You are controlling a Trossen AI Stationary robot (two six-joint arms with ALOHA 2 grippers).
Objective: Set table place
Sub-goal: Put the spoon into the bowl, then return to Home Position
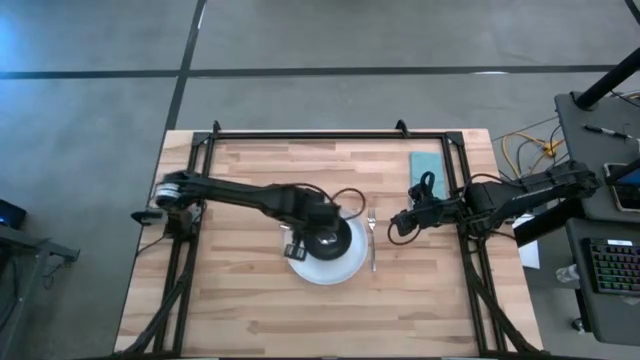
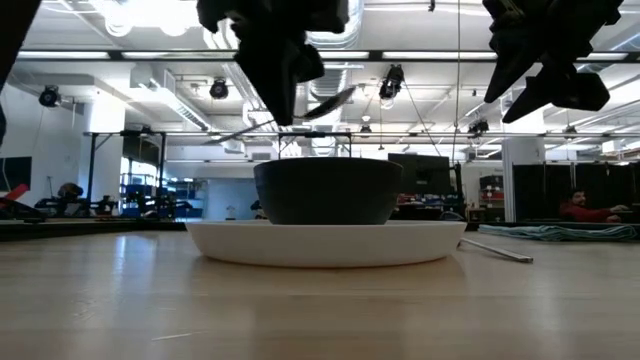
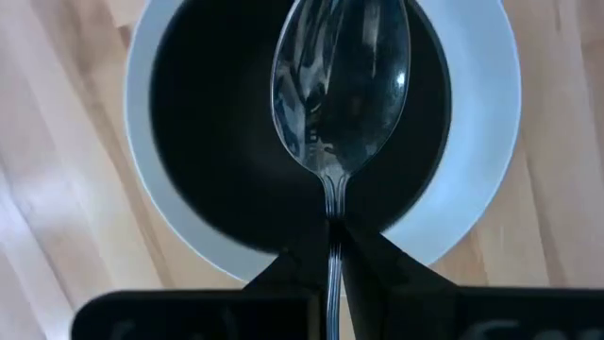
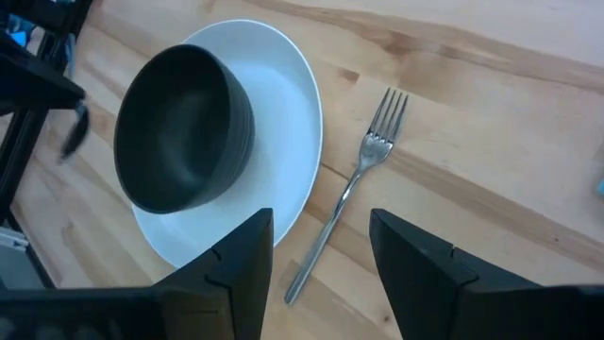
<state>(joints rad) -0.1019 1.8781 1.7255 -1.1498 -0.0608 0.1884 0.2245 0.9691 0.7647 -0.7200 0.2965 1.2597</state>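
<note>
A black bowl (image 4: 184,127) stands on a white plate (image 4: 283,142) in the middle of the wooden table (image 1: 250,300). A silver fork (image 4: 354,184) lies flat on the table just right of the plate. My left gripper (image 1: 312,236) hangs over the bowl, shut on a silver spoon (image 3: 340,80). My right gripper (image 4: 321,250) is open and empty, held above the table to the right of the fork; in the high view it shows at the table's right (image 1: 400,222). My left gripper pinches the spoon's handle (image 3: 332,247) between its two fingers, which lie across the handle. The fingers come from above, pointing down. The spoon is lifted clear; its bowl end (image 2: 330,103) sticks out past the fingertips, above the black bowl's opening.
A teal folded napkin (image 1: 428,165) lies at the far right of the table. A black metal frame (image 1: 300,135) runs along the table's far edge and sides. Bare wood lies toward the near edge (image 1: 320,320). A person (image 2: 578,208) sits in the room beyond.
</note>
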